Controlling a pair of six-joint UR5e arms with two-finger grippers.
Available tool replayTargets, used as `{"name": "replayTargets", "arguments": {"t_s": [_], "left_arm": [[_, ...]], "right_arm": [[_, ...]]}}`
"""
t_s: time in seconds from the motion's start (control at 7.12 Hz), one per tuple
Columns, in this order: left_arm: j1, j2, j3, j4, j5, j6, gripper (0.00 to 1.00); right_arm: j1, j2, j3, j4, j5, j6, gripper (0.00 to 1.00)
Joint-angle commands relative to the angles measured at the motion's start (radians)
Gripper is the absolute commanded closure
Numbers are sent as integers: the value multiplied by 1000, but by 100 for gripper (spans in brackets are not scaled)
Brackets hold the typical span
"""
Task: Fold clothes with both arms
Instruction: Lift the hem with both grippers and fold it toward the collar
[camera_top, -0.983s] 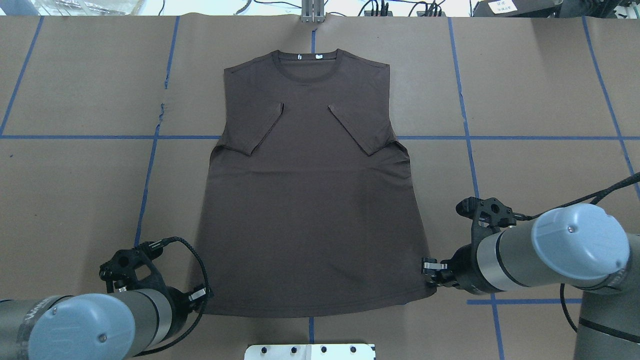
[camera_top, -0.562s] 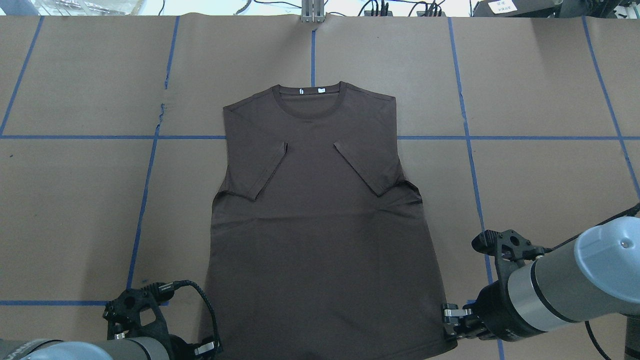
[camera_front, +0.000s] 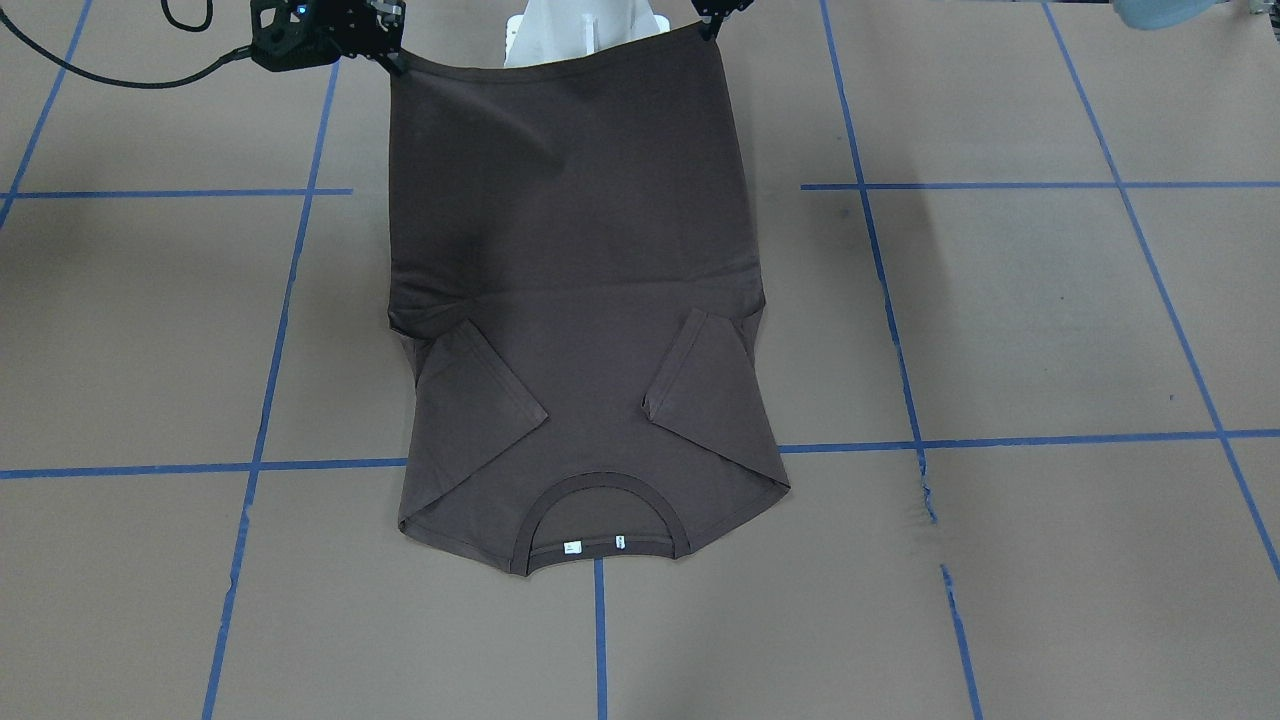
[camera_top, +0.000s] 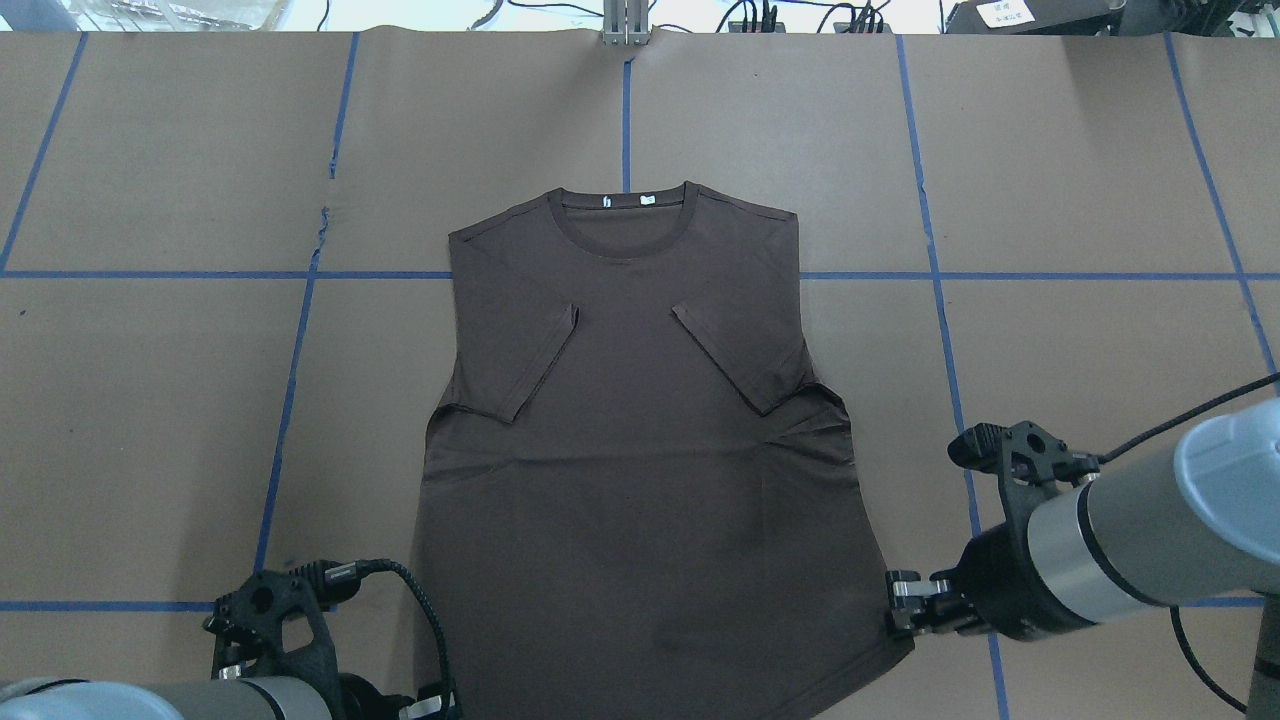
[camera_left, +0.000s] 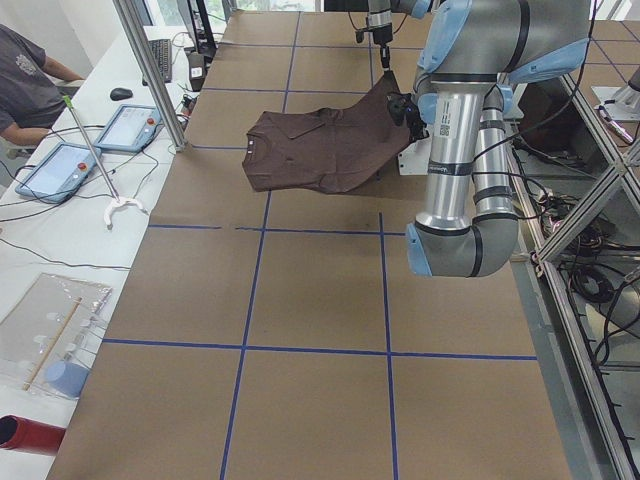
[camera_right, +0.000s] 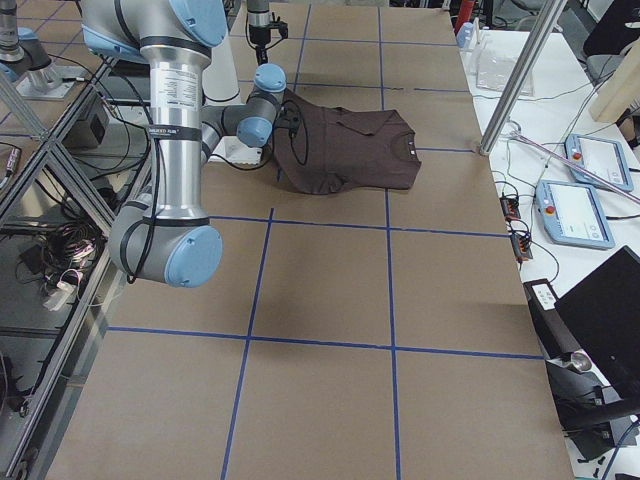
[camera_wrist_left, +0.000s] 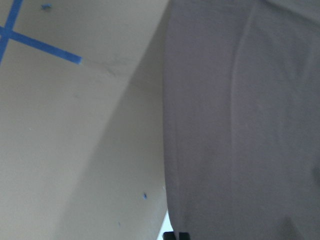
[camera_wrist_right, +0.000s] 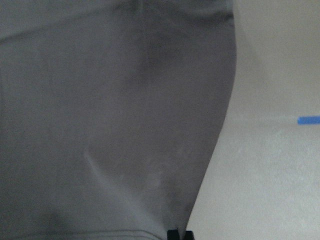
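The dark brown-grey T-shirt (camera_top: 630, 450) lies face up with both sleeves folded in over the chest and its collar (camera_top: 620, 200) at the far end. My left gripper (camera_top: 432, 706) is shut on the hem's left corner at the near table edge. My right gripper (camera_top: 900, 606) is shut on the hem's right corner. In the front-facing view the T-shirt (camera_front: 570, 300) has its hem raised and stretched between the left gripper (camera_front: 714, 26) and the right gripper (camera_front: 388, 52). Both wrist views show the cloth (camera_wrist_left: 240, 125) (camera_wrist_right: 110, 115), brown paper and blue tape.
The table is covered in brown paper with blue tape lines (camera_top: 300, 330). The white pedestal base (camera_front: 580, 30) stands behind the raised hem. A metal post (camera_top: 625, 25) stands at the far edge. Operator tablets (camera_left: 55, 165) lie beyond it.
Both grippers have drawn the hem toward the robot, and the whole shirt has slid nearer. Since 0.6 s ago the collar moved only slightly and the right gripper shifted a little.
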Motion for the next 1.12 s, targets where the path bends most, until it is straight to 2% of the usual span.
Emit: {"name": "replayTargets", "arguments": {"t_s": [0.0,0.14,0.28,0.42,0.56,0.7,0.84,0.98], "left_arm": [[-136,-34,13,1,-27,178,100],[-214,-45,45,1,-28,247,100],[-312,-50,83,-1,-74,350,100],[-383,-73,138,-7,-103,367,100],[-449,-137,221,-7,-125,415,100],[-504,-160,287,-16,-129,462,100],[-540,-171,350,-74,-131,495,100],[-590,-179,449,-158,-131,515,100]], "right_arm": [[144,41,-46,1,-3,-135,100],[210,91,-110,4,3,-184,100],[276,198,-232,2,5,-211,100],[323,290,-341,2,9,-225,100],[356,341,-406,2,8,-242,100],[395,417,-514,2,46,-256,100],[420,497,-613,2,70,-258,100],[436,519,-658,2,72,-264,100]]}}
